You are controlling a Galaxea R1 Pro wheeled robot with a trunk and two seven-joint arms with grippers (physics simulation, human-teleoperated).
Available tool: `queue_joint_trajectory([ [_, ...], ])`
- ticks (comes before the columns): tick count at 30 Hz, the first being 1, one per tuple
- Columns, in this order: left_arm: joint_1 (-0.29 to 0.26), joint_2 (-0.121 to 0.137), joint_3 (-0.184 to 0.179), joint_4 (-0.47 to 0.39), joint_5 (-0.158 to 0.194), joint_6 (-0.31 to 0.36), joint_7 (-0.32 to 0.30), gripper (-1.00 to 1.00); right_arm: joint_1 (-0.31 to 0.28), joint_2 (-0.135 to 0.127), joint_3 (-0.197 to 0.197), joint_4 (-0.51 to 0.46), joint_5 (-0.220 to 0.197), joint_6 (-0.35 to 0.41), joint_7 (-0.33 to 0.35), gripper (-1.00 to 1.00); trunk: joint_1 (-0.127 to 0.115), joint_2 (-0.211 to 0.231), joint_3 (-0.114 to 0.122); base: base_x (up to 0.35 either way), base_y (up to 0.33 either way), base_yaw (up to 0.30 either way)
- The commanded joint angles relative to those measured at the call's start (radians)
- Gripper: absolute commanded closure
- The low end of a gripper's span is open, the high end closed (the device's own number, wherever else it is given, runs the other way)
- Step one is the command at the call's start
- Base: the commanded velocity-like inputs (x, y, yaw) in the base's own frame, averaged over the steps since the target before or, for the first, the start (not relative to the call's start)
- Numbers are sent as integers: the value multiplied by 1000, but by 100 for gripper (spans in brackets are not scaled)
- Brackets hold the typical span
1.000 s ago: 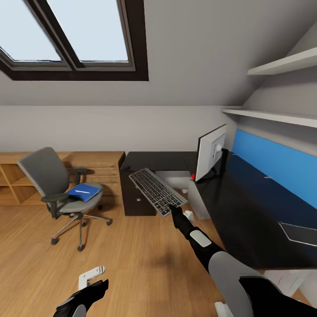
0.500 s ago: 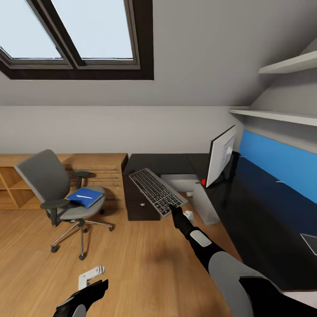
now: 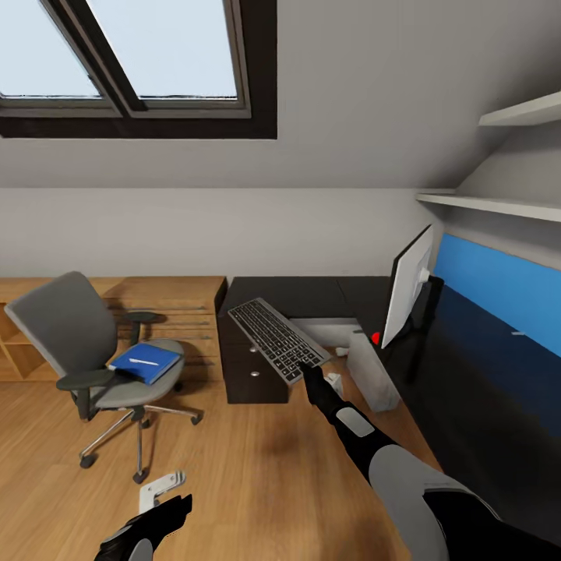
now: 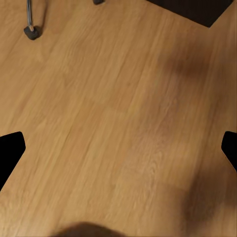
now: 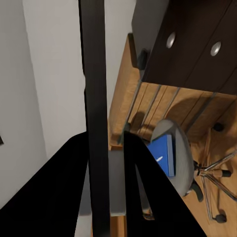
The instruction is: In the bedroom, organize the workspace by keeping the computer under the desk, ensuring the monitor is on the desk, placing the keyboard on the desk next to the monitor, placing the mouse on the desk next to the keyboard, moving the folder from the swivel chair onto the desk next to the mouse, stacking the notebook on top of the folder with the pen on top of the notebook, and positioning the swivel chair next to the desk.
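Observation:
My right gripper [image 3: 315, 375] is shut on the near end of the dark grey keyboard [image 3: 275, 338] and holds it in the air in front of the black desk [image 3: 475, 389]. In the right wrist view the keyboard [image 5: 95, 89] shows edge-on between the black fingers [image 5: 143, 170]. The monitor [image 3: 408, 286] stands on the desk, and the pale computer [image 3: 372, 374] is on the floor beside it. The blue folder [image 3: 145, 362] with the white pen [image 3: 142, 361] lies on the swivel chair [image 3: 82, 343]. My left gripper [image 3: 161, 488] hangs open over the floor, with black fingertips [image 4: 10, 148] wide apart.
The desk's drawers with silver knobs [image 3: 253, 370] face me. A wooden chest [image 3: 187, 308] stands behind the chair. Wall shelves [image 3: 499, 206] and a blue panel [image 3: 506, 284] run above the desk. One chair castor [image 4: 31, 32] is near my left gripper.
The whole head view has shifted: the chair has slid left and the monitor and desk right in the picture. Both arms hold their pose, the keyboard still gripped.

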Motion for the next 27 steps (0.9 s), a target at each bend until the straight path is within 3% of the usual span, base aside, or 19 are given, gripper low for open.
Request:
queue_joint_trajectory([
  [1, -1, 1, -3, -1, 10, 1, 10, -100, -1, 0, -7, 0, -9, 10, 3, 100, 1, -1, -1, 322, 1, 0],
  [6, -1, 0, -9, -2, 10, 0, 10, -100, -1, 0, -7, 0, -9, 10, 4, 100, 1, -1, -1, 322, 51, 0],
  [7, -1, 1, -42, -2, 9, 0, 12, -100, -1, 0, -7, -2, -8, 8, 7, 100, 1, -1, -1, 322, 120, 0],
  [8, -1, 1, -45, -2, 9, 0, 12, -100, -1, 0, -7, -2, -8, 8, 11, 100, 1, -1, -1, 322, 124, 0],
  [27, -1, 2, -48, -23, 9, -2, 11, -100, -1, 0, -7, -4, -7, 51, 19, 100, 1, -1, -1, 322, 147, 0],
])
